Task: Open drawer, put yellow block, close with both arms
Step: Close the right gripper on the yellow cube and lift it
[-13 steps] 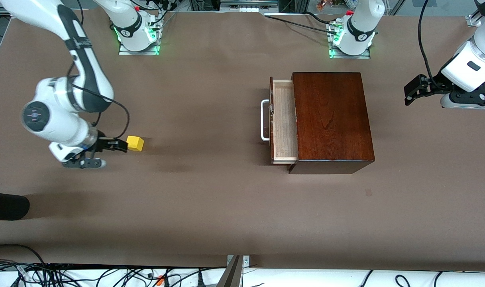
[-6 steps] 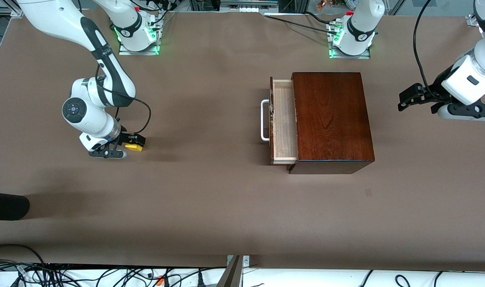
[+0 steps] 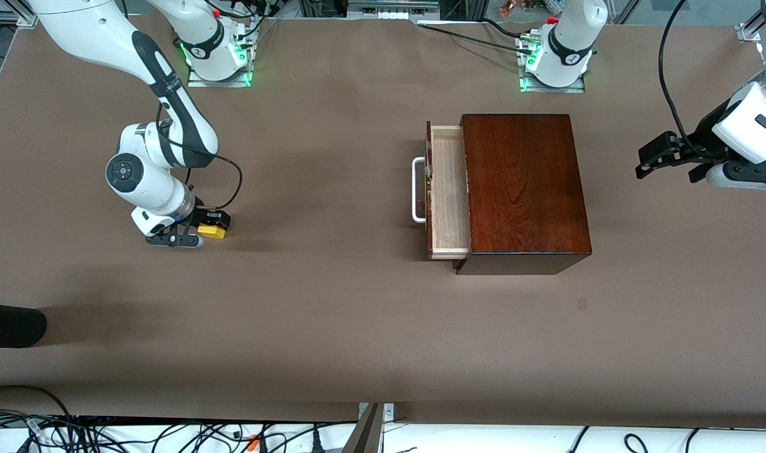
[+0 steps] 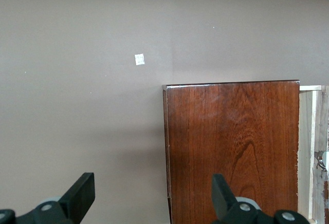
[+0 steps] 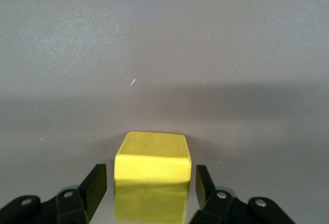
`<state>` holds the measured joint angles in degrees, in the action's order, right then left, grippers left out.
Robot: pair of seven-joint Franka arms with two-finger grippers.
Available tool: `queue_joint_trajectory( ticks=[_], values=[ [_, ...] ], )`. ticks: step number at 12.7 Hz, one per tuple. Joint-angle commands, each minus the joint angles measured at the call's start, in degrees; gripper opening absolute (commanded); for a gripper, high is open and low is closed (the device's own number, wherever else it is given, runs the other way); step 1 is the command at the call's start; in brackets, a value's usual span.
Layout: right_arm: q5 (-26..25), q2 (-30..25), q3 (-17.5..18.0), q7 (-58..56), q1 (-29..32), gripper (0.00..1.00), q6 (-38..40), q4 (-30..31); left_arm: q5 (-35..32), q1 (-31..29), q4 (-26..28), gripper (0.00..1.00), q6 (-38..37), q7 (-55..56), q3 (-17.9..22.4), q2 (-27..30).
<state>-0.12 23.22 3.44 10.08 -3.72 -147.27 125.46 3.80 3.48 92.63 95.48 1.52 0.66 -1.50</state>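
Now the block (image 5: 152,175) on the desk (image 3: 332,302) is straddled by the right hand (image 3: 210,224), lowered since a second ago, fingers apart, ready for gripping, while the left hand (image 3: 652,155) waits open near the box (image 3: 521,189) with its drawer (image 3: 449,195) open.

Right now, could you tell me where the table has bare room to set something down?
The widest free patch lies between the yellow block and the drawer. The strip nearer the front camera than the wooden box is bare too. It is crowded at the block, straddled by the open right gripper. The open left gripper waits past the box.
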Motion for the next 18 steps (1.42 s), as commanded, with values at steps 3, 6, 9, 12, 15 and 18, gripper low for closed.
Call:
queue_joint_trajectory(
  ticks=[3, 6, 9, 12, 15, 18],
  values=[
    [0.0, 0.3, 0.0, -0.6, -0.1, 0.24, -0.9, 0.4, 1.5, -0.2, -2.0, 1.0, -0.6, -1.5, -0.2, -1.1],
    [0.0, -1.8, 0.3, -5.8, -0.2, 0.14, 1.4, -0.8, 1.5, -0.3, -2.0, 1.0, -0.6, -1.5, -0.2, -1.1],
    [0.0, -5.6, 4.5, -7.4, -0.2, 0.14, 17.5, -9.5, 0.7, -0.4, -2.0, 1.0, -0.6, -1.5, -0.2, -1.3],
    [-0.1, -5.9, 10.9, -8.1, -0.2, 0.14, 34.6, -24.0, 0.7, -0.5, -1.9, 1.0, -0.7, -1.5, -0.1, -1.6],
    [-4.6, -5.6, 17.5, -8.6, -3.5, 0.14, 42.4, -33.8, 0.7, -0.5, -1.9, 1.0, -0.7, -1.5, -0.1, -1.6],
    [-8.6, -5.0, 18.1, -10.2, -13.6, 0.14, 43.7, -39.1, 0.7, -0.4, -1.9, 1.0, -0.6, -1.5, -0.2, -1.7]
  ],
)
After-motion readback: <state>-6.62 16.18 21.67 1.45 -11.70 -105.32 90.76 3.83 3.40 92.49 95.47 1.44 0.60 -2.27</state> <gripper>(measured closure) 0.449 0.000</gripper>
